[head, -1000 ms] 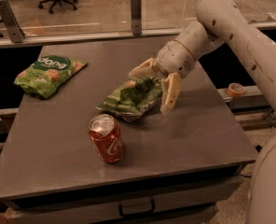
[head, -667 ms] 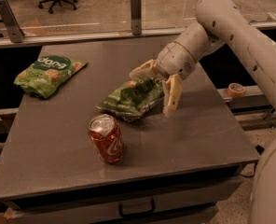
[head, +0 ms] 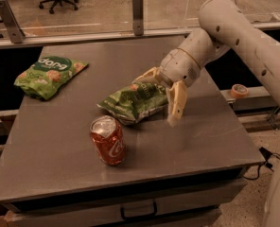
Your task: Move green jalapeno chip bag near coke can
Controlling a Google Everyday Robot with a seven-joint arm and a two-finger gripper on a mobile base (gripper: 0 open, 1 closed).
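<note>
pincer (head: 156,100) (spread) astride olive bag (head: 128,104), one can (head: 108,141)

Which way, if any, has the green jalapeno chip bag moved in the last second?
No. The green jalapeno chip bag lies at the same gap from the coke can, which has not moved either. The open hand straddles the bag's far end.

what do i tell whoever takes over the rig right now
The gripper is open and straddles the right end of the green jalapeno chip bag, which lies on the table.
The coke can stands upright just front-left of the bag; I cannot tell whether they touch.
Done: the bag sits close by the can.
Left: probably just back the gripper off without dragging the bag.
</note>
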